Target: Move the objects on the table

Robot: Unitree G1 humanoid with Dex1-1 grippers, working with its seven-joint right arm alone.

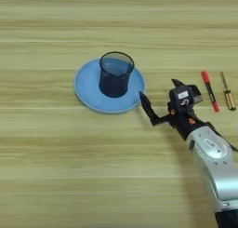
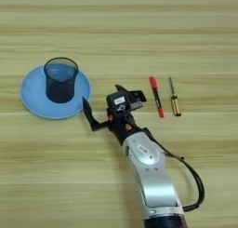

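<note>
Light wood-grain planks run side to side across the whole table [image 1: 56,176], seen from above.

Toward the upper left of centre lies a round light-blue plate [image 1: 86,90]. A dark see-through mesh pen cup [image 1: 115,73] stands upright on the plate, a little to the right of the plate's middle. The small white block with a black top is not visible in either view.

The robot's right arm enters from the bottom right, its silver forearm [image 2: 151,176] angled up toward the plate, with a black cable looping off its right side. At its end, the right gripper [image 2: 104,101] sits just right of the plate. Its two black fingers are spread wide apart and hold nothing. One finger [image 1: 148,108] points at the plate's right rim, its tip at or just beside the edge; whether it touches cannot be told. The other finger is up and to the right, near the gripper's body.

Further right on the bare wood lie a red pen-like tool [image 2: 156,96] and a thin screwdriver with an amber handle [image 2: 174,97], side by side, slightly apart.
</note>
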